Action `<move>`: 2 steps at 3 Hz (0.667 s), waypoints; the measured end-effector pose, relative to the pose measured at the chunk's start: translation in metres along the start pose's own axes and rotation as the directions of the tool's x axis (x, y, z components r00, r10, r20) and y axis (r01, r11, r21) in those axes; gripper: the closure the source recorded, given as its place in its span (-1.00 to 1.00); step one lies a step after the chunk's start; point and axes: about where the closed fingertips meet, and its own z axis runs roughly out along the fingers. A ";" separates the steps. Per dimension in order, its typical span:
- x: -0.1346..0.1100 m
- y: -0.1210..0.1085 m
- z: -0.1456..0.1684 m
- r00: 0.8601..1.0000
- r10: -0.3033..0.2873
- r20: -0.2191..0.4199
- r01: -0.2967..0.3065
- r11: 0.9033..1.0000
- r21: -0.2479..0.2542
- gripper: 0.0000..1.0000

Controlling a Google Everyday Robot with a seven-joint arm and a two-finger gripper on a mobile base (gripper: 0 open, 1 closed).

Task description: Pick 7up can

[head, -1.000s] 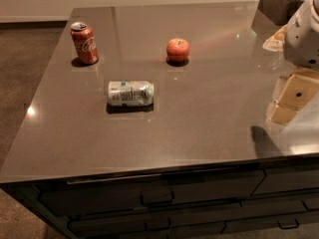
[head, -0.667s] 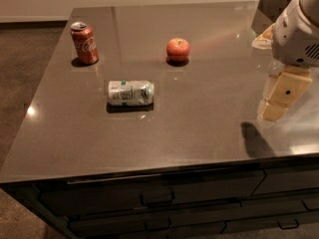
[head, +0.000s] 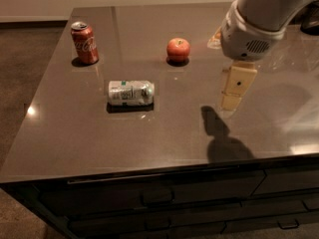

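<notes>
The 7up can [head: 130, 92], silver-white with green markings, lies on its side on the dark table top [head: 75, 138], left of centre. A red Coca-Cola can [head: 84, 43] stands upright at the back left. My gripper [head: 234, 91] hangs from the white arm at the right, above the table, well to the right of the 7up can and apart from it. It holds nothing that I can see. Its shadow falls on the table below it.
A red apple [head: 178, 50] sits behind and to the right of the 7up can. The table's front edge has dark drawers [head: 159, 198] under it. A dark object [head: 310, 19] stands at the far right edge.
The arm and gripper have moved left across the table, closer to the 7up can. The cans and the apple have not moved.
</notes>
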 end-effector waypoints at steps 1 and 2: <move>-0.037 -0.018 0.026 0.997 -0.076 0.031 0.078 0.996 -0.049 -1.00; -0.066 -0.028 0.055 0.989 -0.141 0.048 0.145 0.985 -0.091 -1.00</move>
